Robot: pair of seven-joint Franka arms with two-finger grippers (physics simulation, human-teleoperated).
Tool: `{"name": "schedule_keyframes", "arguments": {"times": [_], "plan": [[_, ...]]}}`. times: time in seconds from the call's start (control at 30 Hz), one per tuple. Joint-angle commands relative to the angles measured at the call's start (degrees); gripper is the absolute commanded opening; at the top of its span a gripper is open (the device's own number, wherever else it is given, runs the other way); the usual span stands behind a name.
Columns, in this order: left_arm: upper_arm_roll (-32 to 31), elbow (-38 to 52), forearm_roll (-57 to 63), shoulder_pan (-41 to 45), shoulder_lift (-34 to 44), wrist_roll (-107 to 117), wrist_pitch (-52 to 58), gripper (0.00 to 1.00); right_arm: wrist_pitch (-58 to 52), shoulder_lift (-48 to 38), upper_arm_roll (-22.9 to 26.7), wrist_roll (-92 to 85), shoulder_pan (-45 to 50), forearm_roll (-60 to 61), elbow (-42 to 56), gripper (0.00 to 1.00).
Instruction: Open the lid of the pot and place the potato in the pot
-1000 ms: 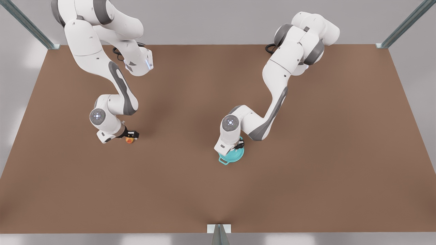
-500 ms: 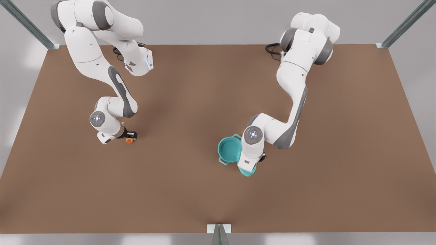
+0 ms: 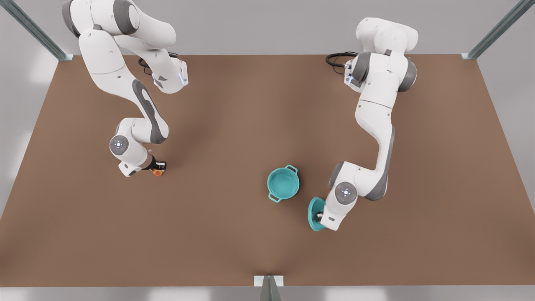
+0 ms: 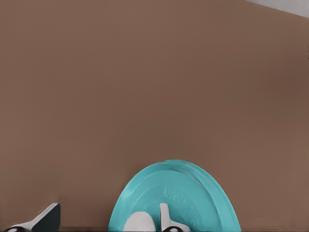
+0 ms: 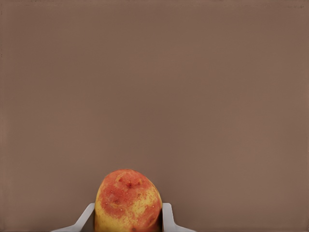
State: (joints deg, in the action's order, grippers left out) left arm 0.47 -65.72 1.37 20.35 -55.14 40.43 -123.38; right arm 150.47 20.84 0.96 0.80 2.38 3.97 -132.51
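The teal pot (image 3: 283, 184) stands uncovered near the table's middle, its teal inside bare. My left gripper (image 3: 319, 216) is open at the pot lid (image 3: 313, 214), a teal disc tilted on edge just to the front view's right of the pot. The left wrist view shows the lid (image 4: 193, 193) at my left gripper (image 4: 152, 220). Far off at the front view's left, my right gripper (image 3: 159, 168) is shut on the potato (image 3: 157, 172), low over the table. The yellow and orange-red potato (image 5: 128, 200) sits between the right gripper's (image 5: 126, 218) fingers.
The brown table (image 3: 234, 234) stretches wide between the two arms and in front of the pot. Metal frame posts (image 3: 267, 288) stand at the front edge and the back corners.
My left gripper has lifted the lid off the pot and carried it toward the front view's right and the front edge, tilting it. The right gripper with the potato has barely moved.
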Motion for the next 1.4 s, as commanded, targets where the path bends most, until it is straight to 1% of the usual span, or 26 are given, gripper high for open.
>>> {"name": "schedule_keyframes", "arguments": {"times": [0.0,0.07,0.13,0.17,0.2,0.27,0.3,0.33,0.37,0.4,0.43,0.47,0.6,0.63,0.7,0.73,0.8,0.83,0.87,0.93,1.07,1.13,1.2,1.27,1.37], "plan": [[-0.03,-0.02,-12.87,-0.48,0.12,-8.97,0.68,1.0,-1.85,-1.24,0.0,-0.8,0.08,-0.19,0.05,0.53],[-0.03,-0.2,-12.97,1.45,-0.32,-4.66,0.68,1.0,-2.38,-1.68,0.0,-0.89,0.08,-0.19,0.05,0.53],[-0.12,-0.11,-14.11,1.27,-0.32,1.14,0.77,1.0,-2.9,-2.21,0.0,-0.8,0.17,-0.19,0.05,0.53],[-0.03,-0.11,-16.74,1.01,0.03,2.37,1.29,1.0,-5.01,-3.53,-0.08,-0.54,0.7,-0.19,0.23,0.53],[0.32,-0.02,-16.75,0.84,0.64,2.37,3.23,1.0,-5.98,-4.85,-0.26,-0.36,0.87,-0.28,0.32,0.53],[0.32,0.5,-15.96,-1.01,5.65,1.32,3.84,1.0,-8.79,-6.61,-0.87,-0.27,0.87,-0.28,0.76,0.53],[0.5,0.95,-12.63,-1.36,7.23,-1.92,7.26,1.0,-8.79,-6.78,-0.87,-0.27,0.87,-0.28,0.93,0.53],[0.5,1.83,-7.61,-3.9,11.17,-24.01,19.02,1.0,-8.79,-7.22,-1.23,-0.27,0.87,-0.28,1.11,0.53],[0.58,1.74,-7.69,-7.07,16.02,-38.66,29.14,1.0,-8.88,-7.48,-1.58,-0.27,0.87,-0.28,1.55,0.53],[0.67,0.87,-7.26,-7.6,20.66,-38.68,33.27,1.0,-9.05,-7.57,-1.93,-0.27,0.87,-0.28,1.99,0.53],[1.03,-9.81,-3.48,-7.69,31.1,-40.24,31.73,1.0,-10.02,-7.83,-2.54,-0.53,0.87,-0.28,2.51,0.53],[1.11,-25.74,-3.3,-7.95,42.46,-41.48,20.03,1.0,-10.63,-8.36,-3.07,-0.62,0.87,-0.28,3.04,0.53],[1.29,-22.79,-3.04,-9.8,42.13,-39.91,20.37,1.0,-14.5,-9.15,-6.23,-0.1,0.87,-0.28,6.73,0.52],[1.82,-22.34,-4.87,-11.73,41.52,-38.5,20.37,1.0,-14.68,-9.16,-6.85,-0.01,0.87,-0.28,7.17,0.51],[1.73,-19.53,-5.15,-12.0,40.9,-38.67,19.4,1.0,-15.47,-9.15,-8.78,0.08,0.87,-0.28,9.19,0.51],[1.64,-19.53,-4.09,-11.91,40.37,-38.32,19.4,1.0,-15.47,-9.07,-9.57,-0.01,0.87,-0.28,9.98,0.51],[1.64,-19.36,-5.76,-11.91,39.41,-37.79,19.31,1.0,-15.47,-8.63,-11.86,1.04,0.87,-0.28,11.57,0.51],[1.55,-18.92,-5.76,-11.91,38.7,-37.79,16.87,1.0,-15.47,-8.45,-12.48,1.66,1.75,-0.28,12.18,0.51],[1.64,-18.92,-5.06,-11.91,38.18,-37.79,12.29,1.0,-15.47,-8.01,-12.56,2.54,2.89,-0.28,13.85,0.51],[1.73,-19.0,-4.8,-12.7,37.65,-37.88,9.92,1.0,-15.47,-6.87,-12.56,3.94,5.09,-0.28,16.05,0.51],[1.55,-19.44,-3.48,-13.05,36.94,-38.41,9.82,1.0,-15.56,-3.88,-12.56,6.49,9.13,-0.28,21.67,0.5],[1.55,-19.44,-3.65,-12.88,37.12,-38.06,11.05,1.0,-15.47,-1.69,-12.56,7.29,11.16,-0.28,24.75,0.5],[1.29,-19.09,-4.0,-12.7,37.73,-37.97,15.44,1.0,-15.47,1.3,-12.56,8.43,13.35,-0.28,28.62,0.49],[1.11,-19.27,-4.0,-12.26,40.02,-37.79,21.16,1.0,-15.47,3.5,-12.56,8.95,15.64,-0.19,31.96,0.49],[1.2,-19.44,-4.0,-12.26,41.34,-37.79,22.21,1.0,-15.38,7.01,-12.56,9.75,18.27,-0.37,36.44,0.48]]}}
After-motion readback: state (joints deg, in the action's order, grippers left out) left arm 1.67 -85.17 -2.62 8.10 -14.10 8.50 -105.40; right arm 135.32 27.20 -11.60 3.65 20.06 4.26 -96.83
